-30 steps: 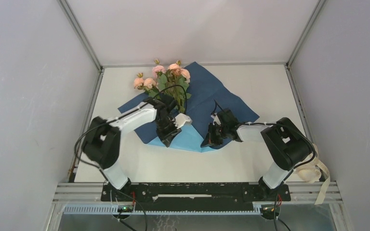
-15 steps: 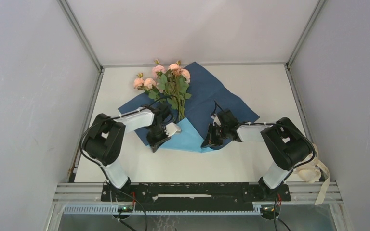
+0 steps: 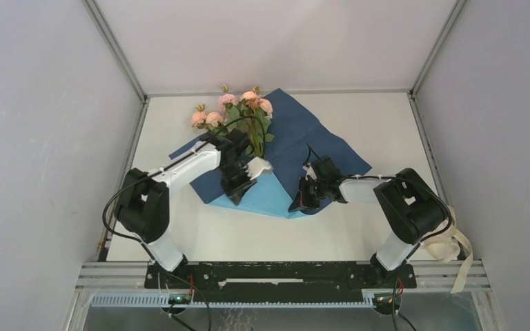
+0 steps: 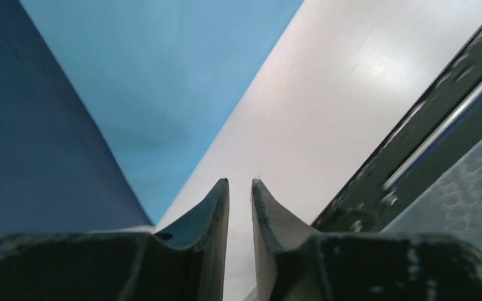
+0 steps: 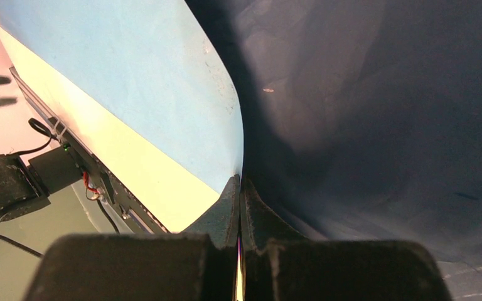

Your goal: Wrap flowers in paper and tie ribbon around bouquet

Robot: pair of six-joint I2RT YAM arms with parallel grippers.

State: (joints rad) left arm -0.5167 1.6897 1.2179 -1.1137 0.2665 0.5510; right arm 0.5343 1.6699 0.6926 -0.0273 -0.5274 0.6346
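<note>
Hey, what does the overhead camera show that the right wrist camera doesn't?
Only the overhead view shows the flowers lying on the paper, the left gripper at the folded light blue flap, and the ribbon at the far right. Only the right wrist view shows, close up, the right gripper shut on the paper's folded edge. Both show the paper's light blue and navy faces.

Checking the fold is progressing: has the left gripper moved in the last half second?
Yes. Against the stationary right gripper, the left gripper has gone farther from the table's near edge, toward the flowers.
</note>
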